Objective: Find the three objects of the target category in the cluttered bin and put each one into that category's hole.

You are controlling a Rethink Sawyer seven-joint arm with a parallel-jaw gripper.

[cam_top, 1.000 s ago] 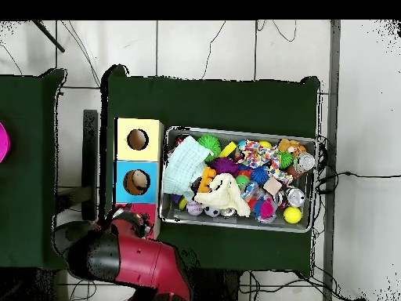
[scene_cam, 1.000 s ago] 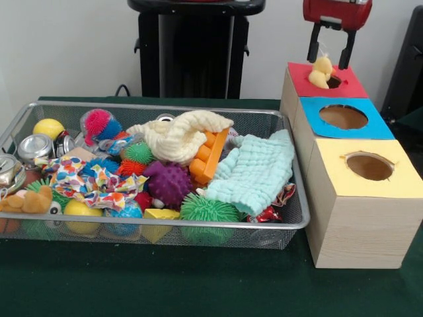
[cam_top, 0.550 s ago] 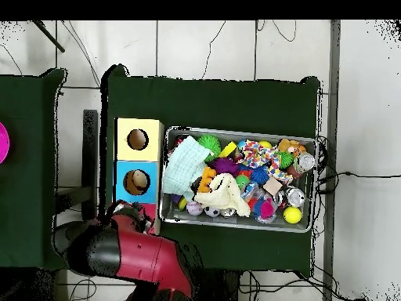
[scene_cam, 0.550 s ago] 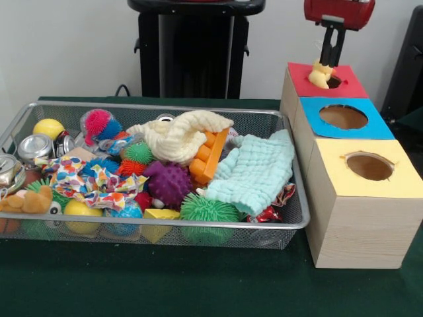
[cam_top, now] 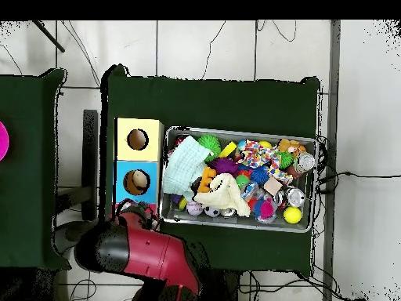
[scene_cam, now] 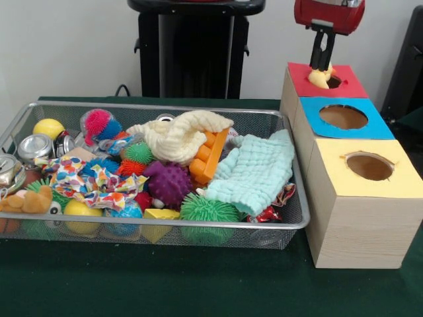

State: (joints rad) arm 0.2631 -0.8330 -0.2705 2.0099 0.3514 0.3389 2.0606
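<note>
A small yellow plush toy [scene_cam: 319, 76] lies on the red lid [scene_cam: 347, 88] of the wooden box, right beside the red lid's hole [scene_cam: 335, 82], partly over its edge. My gripper [scene_cam: 322, 65] hangs straight above the toy, its tips at the toy's top; whether it grips the toy is unclear. In the overhead view the red arm [cam_top: 145, 252] covers the gripper and most of the red lid. The wire bin [scene_cam: 165, 224] holds spiky balls, a purple spiky ball [scene_cam: 168, 182], a cream cloth [scene_cam: 178, 135] and a mint cloth [scene_cam: 254, 172].
The box also has a blue lid [scene_cam: 377, 125] and a yellow lid [scene_cam: 403, 178], each with a round hole. Something pale lies inside the blue hole [cam_top: 138, 182]. Cans [scene_cam: 34, 146] and a yellow ball [scene_cam: 48, 127] fill the bin's left end.
The gripper stood wide around the yellow toy a second ago. It has since turned or narrowed and shifted left; the toy sits at about the same place on the red lid.
</note>
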